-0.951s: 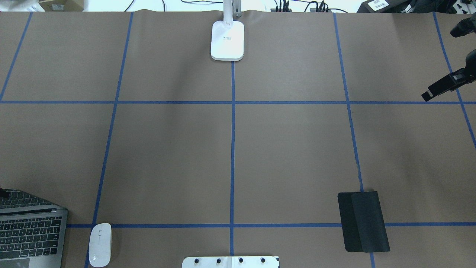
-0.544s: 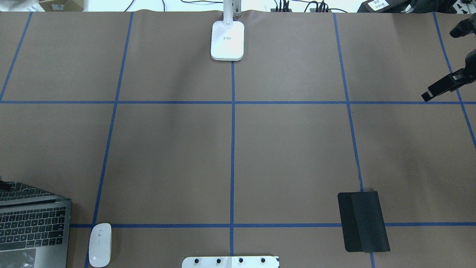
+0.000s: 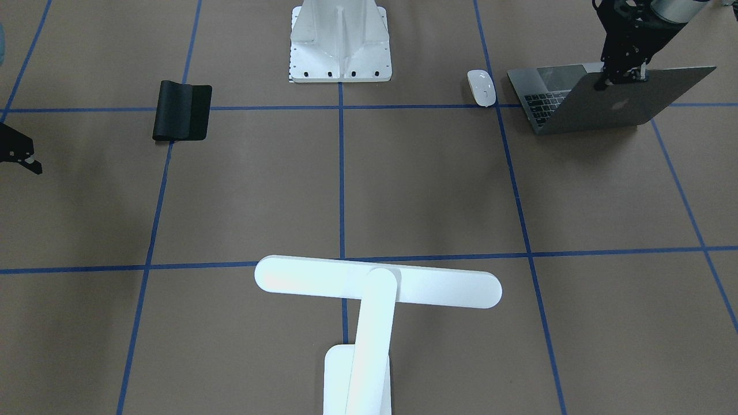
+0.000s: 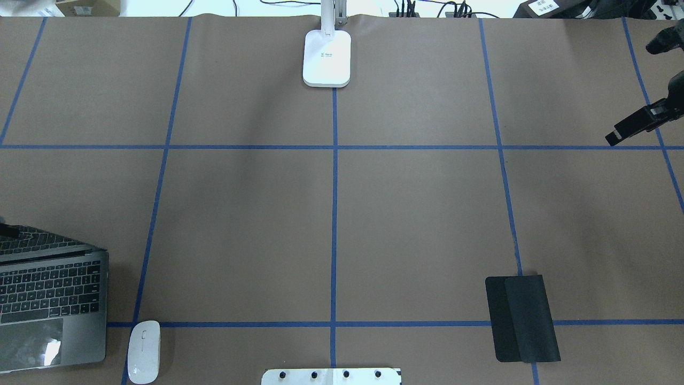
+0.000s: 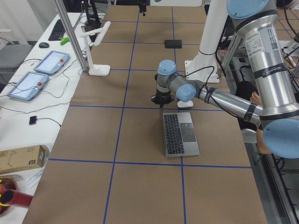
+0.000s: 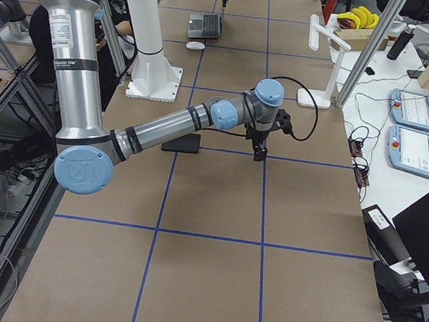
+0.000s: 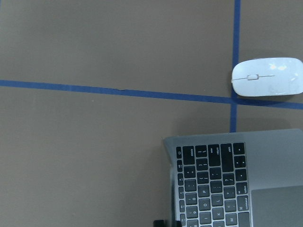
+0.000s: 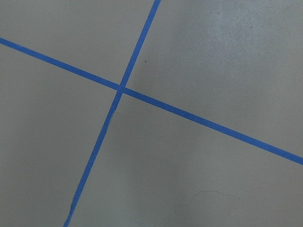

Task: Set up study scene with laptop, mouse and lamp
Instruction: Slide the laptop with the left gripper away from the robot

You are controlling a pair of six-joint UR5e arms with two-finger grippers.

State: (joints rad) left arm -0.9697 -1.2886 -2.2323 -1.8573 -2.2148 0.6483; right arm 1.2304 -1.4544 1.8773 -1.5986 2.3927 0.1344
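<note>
The laptop (image 4: 51,305) stands open at the near left of the table, its grey lid (image 3: 620,106) facing the front camera. My left gripper (image 3: 618,76) is shut on the lid's top edge. The white mouse (image 4: 144,351) lies just right of the laptop, also visible in the left wrist view (image 7: 267,77). At the far centre stands the white lamp (image 4: 327,59), its bar head (image 3: 377,282) stretched over the table. My right gripper (image 4: 620,132) hovers over bare table at the far right; its jaw state is unclear.
A black mouse pad (image 4: 522,318) lies at the near right. The white ribbed mount (image 3: 340,40) sits at the near centre edge. Blue tape lines grid the brown table (image 4: 417,224). Tablets and cables sit beyond the far edge in the side views.
The laptop has slid away from the robot and slightly right, further into the overhead view, with the left gripper on its lid. Mouse, lamp and right gripper have stayed put.
</note>
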